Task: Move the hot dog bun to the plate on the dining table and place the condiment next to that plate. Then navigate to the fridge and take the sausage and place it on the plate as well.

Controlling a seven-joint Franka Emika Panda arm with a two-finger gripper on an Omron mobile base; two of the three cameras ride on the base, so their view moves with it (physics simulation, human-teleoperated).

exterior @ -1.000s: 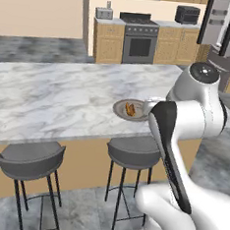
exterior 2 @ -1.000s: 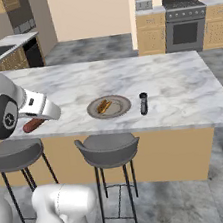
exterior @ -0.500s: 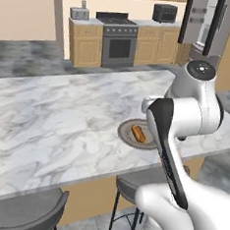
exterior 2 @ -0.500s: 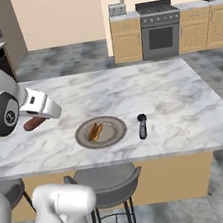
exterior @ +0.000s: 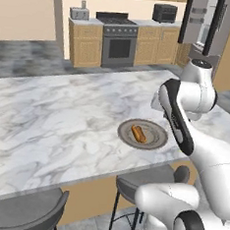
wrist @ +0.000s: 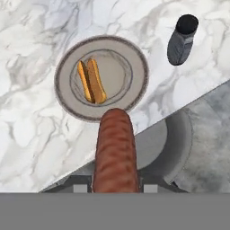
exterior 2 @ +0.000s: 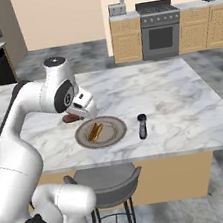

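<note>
In the hand view I have the bun (wrist: 91,81) on the plate (wrist: 66,99) at upper left, the sausage (wrist: 115,152) pinched in my gripper (wrist: 114,187) at bottom centre, and the condiment (wrist: 181,40) at upper right. I judge this the last step: carry the sausage forward over the plate, lower it beside the bun, then release.

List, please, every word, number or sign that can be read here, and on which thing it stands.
None can be read.
The bottle beside the plate: dark, no label legible.
The sausage, the bun and the table: no print.
The stove and microwave: too small to tell.
</note>
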